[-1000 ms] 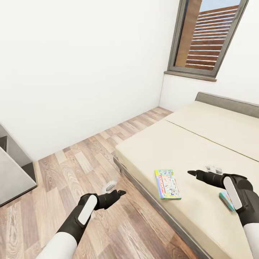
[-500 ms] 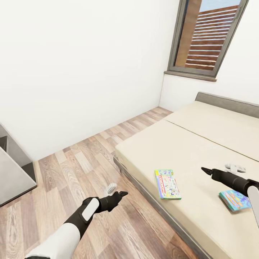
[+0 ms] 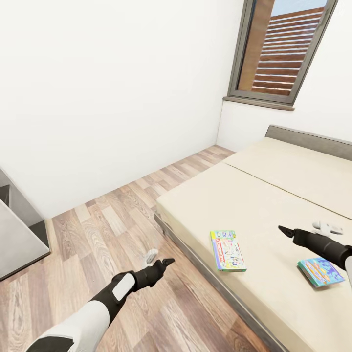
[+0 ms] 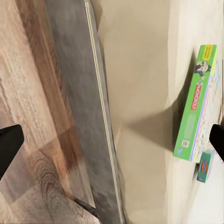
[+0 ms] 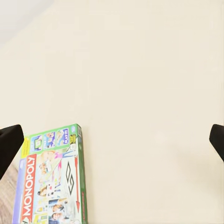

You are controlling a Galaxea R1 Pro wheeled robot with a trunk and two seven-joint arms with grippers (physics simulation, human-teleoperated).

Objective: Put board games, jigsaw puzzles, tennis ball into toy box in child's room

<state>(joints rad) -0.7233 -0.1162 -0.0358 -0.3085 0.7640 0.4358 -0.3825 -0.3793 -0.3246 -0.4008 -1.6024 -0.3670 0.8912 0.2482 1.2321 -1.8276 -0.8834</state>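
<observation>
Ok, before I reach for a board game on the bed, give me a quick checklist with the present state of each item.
1. Both games lying flat on the bed: ok. The Monopoly box sits near the bed's edge, the smaller blue box further right.
2. Right claw open: ok, fingers wide apart in the right wrist view.
3. Right claw empty: ok.
4. Right claw over the mattress: ok, above and between the two boxes.
5. Left claw open and empty: ok, over the wooden floor.
6. Toy box location: cannot tell.
</observation>
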